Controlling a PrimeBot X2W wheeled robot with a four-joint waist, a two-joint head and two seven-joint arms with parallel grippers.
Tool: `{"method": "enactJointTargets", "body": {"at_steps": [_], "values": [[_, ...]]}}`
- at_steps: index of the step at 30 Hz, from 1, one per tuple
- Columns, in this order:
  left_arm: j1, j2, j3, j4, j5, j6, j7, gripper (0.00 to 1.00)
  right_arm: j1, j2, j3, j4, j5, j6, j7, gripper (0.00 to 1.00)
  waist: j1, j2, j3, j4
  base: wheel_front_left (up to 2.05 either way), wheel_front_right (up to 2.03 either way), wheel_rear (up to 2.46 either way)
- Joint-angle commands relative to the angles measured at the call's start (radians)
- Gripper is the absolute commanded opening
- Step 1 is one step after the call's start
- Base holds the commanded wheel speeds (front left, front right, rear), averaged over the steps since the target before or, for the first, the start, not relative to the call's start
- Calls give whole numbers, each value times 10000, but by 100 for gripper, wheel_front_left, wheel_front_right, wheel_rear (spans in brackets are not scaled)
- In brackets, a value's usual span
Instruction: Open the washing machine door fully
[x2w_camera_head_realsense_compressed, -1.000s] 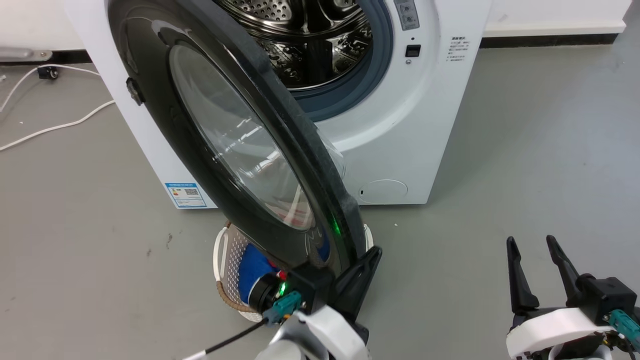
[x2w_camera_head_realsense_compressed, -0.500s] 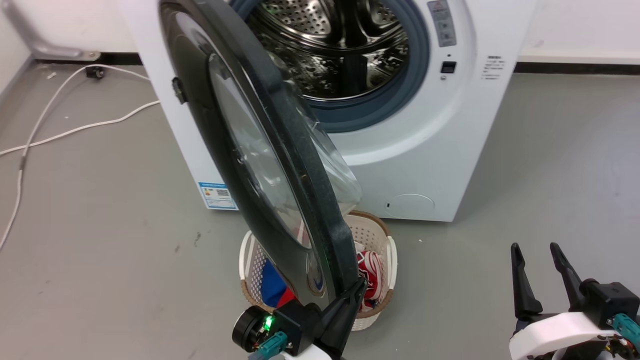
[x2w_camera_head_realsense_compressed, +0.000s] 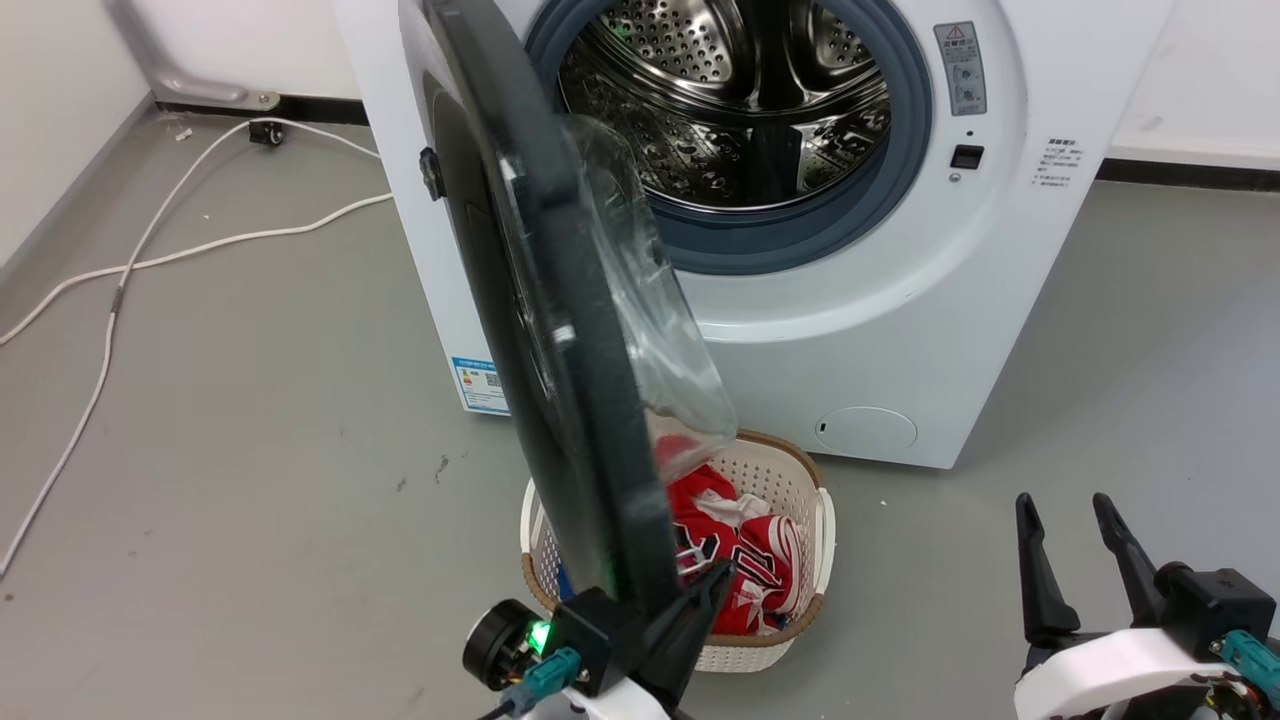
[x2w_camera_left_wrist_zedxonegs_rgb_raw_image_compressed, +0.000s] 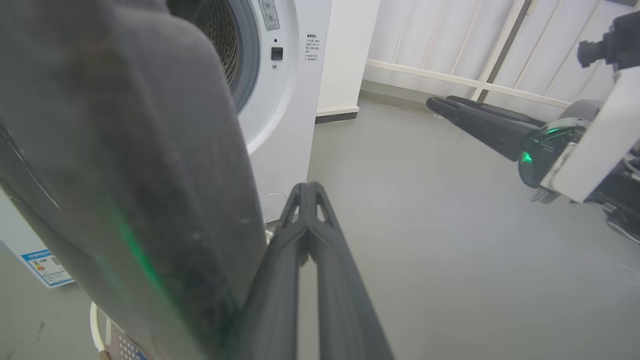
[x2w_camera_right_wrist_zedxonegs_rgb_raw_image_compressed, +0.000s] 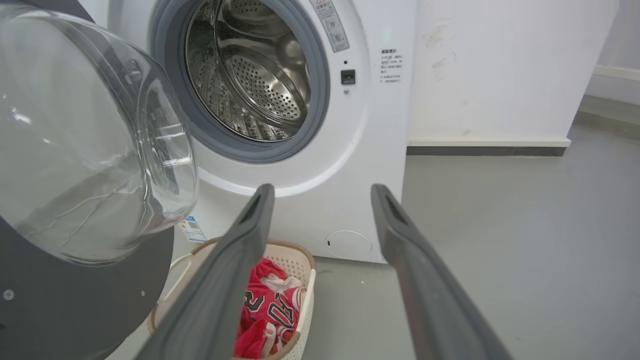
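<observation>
The washing machine (x2w_camera_head_realsense_compressed: 900, 330) is a white front-loader with a grey gasket around its steel drum (x2w_camera_head_realsense_compressed: 740, 110). The washing machine door (x2w_camera_head_realsense_compressed: 560, 330), black with a bulging clear glass bowl, stands swung out and nearly edge-on to the head camera. My left gripper (x2w_camera_head_realsense_compressed: 722, 575) is shut with nothing between its fingers, and it rests against the door's lower rim on the bowl side. The left wrist view shows those closed fingers (x2w_camera_left_wrist_zedxonegs_rgb_raw_image_compressed: 306, 190) beside the door edge (x2w_camera_left_wrist_zedxonegs_rgb_raw_image_compressed: 125, 175). My right gripper (x2w_camera_head_realsense_compressed: 1062, 505) is open, low at the right and away from the door (x2w_camera_right_wrist_zedxonegs_rgb_raw_image_compressed: 90, 150).
A white woven basket (x2w_camera_head_realsense_compressed: 810, 490) holding red clothes sits on the grey floor under the door, in front of the machine. White cables (x2w_camera_head_realsense_compressed: 110, 300) trail over the floor at the left. A wall and baseboard run behind.
The door has swung further away from the drum opening, from angled to nearly edge-on. My shut left gripper stayed at its lower rim. The head camera shifted, and more of the basket now shows.
</observation>
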Motion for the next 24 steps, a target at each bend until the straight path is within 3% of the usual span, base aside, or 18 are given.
{"method": "enactJointTargets", "body": {"at_steps": [1,10,24], "values": [[-343,278,407,222,-52,160,-36,0,50,22,19,31,31,-3,5,100,1,0,-3,8,0,0,0],[-291,100,651,379,-113,483,-435,0,170,24,-3,68,165,-3,20,100,1,0,6,254,0,0,0],[176,136,1131,-281,-310,963,-747,0,278,21,-255,-327,-48,-3,160,100,1,0,104,2203,0,0,0]]}}
